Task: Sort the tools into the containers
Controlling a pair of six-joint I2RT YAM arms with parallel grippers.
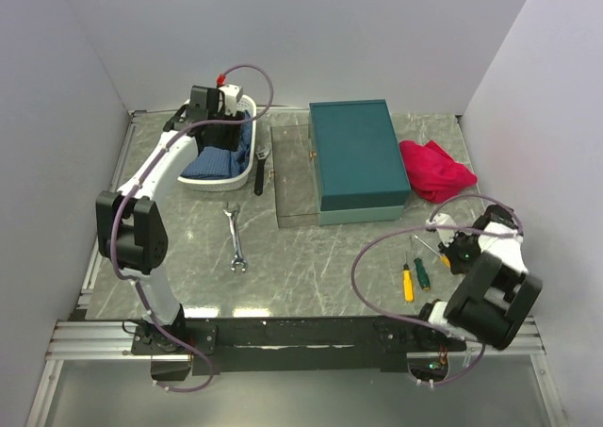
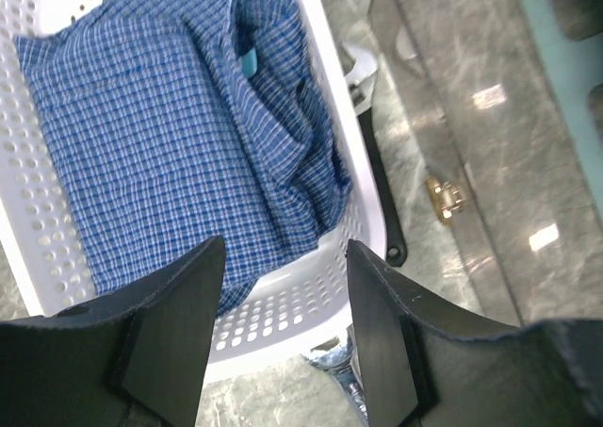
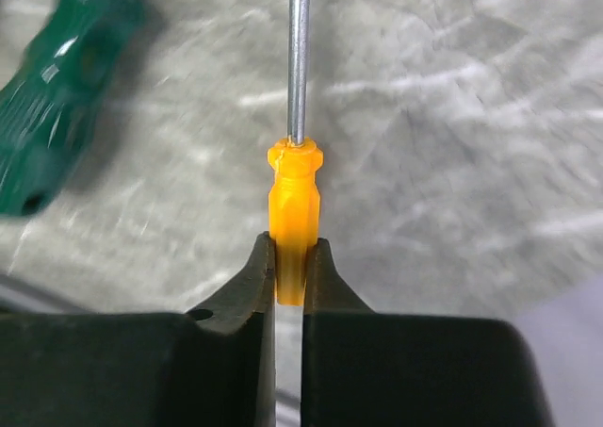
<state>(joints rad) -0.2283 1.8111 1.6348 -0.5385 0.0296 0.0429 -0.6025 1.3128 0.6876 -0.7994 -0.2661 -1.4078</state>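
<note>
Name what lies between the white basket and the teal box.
A dark-handled wrench beside the white basket, then a grey tray against the teal box; clearest in the top view.

Left of the teal box (image 1: 358, 158) you get only a narrow lane: the dark-handled wrench (image 1: 261, 168) lies between its grey tray (image 1: 294, 177) and the white basket (image 1: 226, 188), with the left arm (image 1: 165, 163) overhead. Right of the box, the red cloth (image 1: 435, 170) blocks you. In front of it, the table (image 1: 320, 257) lies open between the spanner (image 1: 235, 238) and the green-handled screwdriver (image 1: 422, 272), beside which the right gripper (image 3: 289, 253) clamps a yellow-handled screwdriver (image 3: 294, 191).
</note>
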